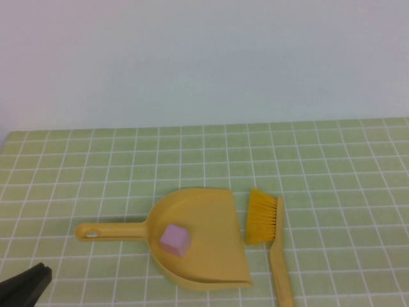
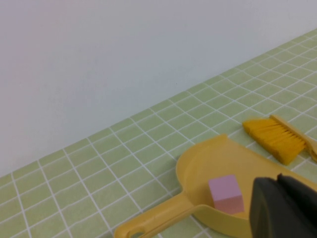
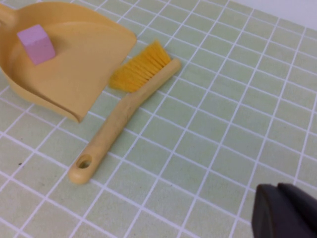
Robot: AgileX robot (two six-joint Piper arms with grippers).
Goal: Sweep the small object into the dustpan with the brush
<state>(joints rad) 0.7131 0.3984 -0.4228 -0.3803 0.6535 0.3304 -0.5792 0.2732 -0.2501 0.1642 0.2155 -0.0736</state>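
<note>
One small object (image 1: 175, 239), pale pink, already lies inside my dustpan (image 1: 211, 224), lower centre of frame; sweeping looks complete. Brush (image 1: 263, 219) lies released on the worktop (image 1: 332, 166) just right of the scoop. Left end effector (image 1: 25, 284), lower-left corner, and right end effector (image 3: 287, 210), out of the high view: both empty, fully closed.

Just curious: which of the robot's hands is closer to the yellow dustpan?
Probably left. The left hand sits beside the dustpan handle's side; the right hand shows only in its wrist view, beyond the brush.
</note>
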